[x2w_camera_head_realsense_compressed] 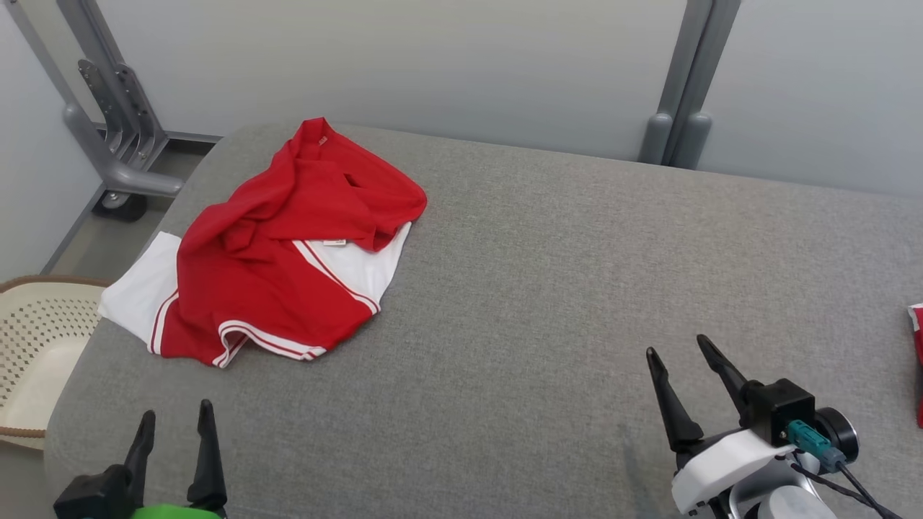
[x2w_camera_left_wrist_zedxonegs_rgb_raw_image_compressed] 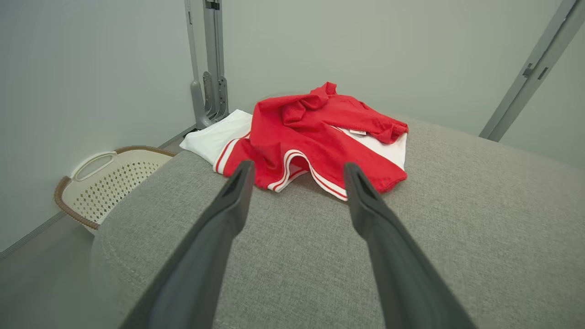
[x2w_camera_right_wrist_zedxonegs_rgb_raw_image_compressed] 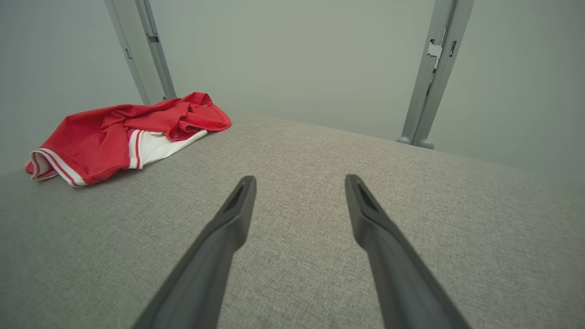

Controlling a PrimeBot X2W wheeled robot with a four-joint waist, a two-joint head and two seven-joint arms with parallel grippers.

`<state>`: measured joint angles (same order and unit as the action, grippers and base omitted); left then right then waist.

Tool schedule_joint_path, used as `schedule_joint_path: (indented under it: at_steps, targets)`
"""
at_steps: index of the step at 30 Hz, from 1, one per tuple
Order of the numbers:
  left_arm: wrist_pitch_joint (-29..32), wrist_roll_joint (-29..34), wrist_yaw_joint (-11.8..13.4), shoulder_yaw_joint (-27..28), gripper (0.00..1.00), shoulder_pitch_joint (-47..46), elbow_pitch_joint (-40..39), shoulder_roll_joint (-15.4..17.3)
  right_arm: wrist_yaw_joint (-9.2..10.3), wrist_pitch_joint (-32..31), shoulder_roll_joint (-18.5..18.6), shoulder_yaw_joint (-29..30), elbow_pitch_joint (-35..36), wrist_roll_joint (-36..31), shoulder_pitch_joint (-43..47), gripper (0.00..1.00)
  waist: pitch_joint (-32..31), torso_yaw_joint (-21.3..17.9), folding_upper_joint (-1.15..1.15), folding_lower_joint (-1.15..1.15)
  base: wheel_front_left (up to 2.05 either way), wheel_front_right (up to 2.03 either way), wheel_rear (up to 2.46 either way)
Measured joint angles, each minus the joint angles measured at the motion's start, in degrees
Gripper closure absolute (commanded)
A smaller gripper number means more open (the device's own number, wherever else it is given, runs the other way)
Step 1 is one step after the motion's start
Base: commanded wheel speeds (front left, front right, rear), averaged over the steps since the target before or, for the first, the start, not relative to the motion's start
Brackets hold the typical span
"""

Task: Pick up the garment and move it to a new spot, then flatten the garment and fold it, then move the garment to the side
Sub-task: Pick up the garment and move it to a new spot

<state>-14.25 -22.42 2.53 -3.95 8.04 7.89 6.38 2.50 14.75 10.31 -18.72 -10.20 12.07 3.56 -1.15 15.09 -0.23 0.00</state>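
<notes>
The garment (x2w_camera_head_realsense_compressed: 274, 252) is a red and white piece with striped trim, lying crumpled at the far left of the grey padded surface (x2w_camera_head_realsense_compressed: 548, 288); one white part hangs over the left edge. It also shows as the garment (x2w_camera_left_wrist_zedxonegs_rgb_raw_image_compressed: 315, 137) ahead of my left fingers and as the garment (x2w_camera_right_wrist_zedxonegs_rgb_raw_image_compressed: 123, 135) far to the upper left of my right fingers. My left gripper (x2w_camera_head_realsense_compressed: 177, 418) stands open near the front left edge, empty, short of the cloth. Open and empty too, my right gripper (x2w_camera_head_realsense_compressed: 678, 353) hovers at the front right, far from the garment.
A cream perforated basket (x2w_camera_head_realsense_compressed: 36, 346) stands on the floor left of the surface, also seen as the basket (x2w_camera_left_wrist_zedxonegs_rgb_raw_image_compressed: 105, 183). Grey metal posts (x2w_camera_head_realsense_compressed: 681, 86) rise behind against the pale wall. A bit of red cloth (x2w_camera_head_realsense_compressed: 917, 346) shows at the right edge.
</notes>
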Motion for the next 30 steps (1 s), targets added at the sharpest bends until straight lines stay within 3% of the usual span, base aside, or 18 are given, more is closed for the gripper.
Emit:
schedule_joint_path:
  at_steps: [12,30]
  targets:
    - [2.40,-3.42,0.13,4.17,0.00,-1.75,0.94,1.37,-0.48,0.00,-1.33,-0.56,-0.44,-1.23,-1.69,0.00,2.62,-2.91,0.00,0.00,0.00,0.00,0.00]
    - [21.20,-13.36,2.47,14.07,0.00,-15.00,14.17,8.83,-1.47,0.00,-3.47,-0.15,-0.18,-1.78,-7.03,0.00,10.59,-13.41,0.00,0.00,0.00,0.00,0.00]
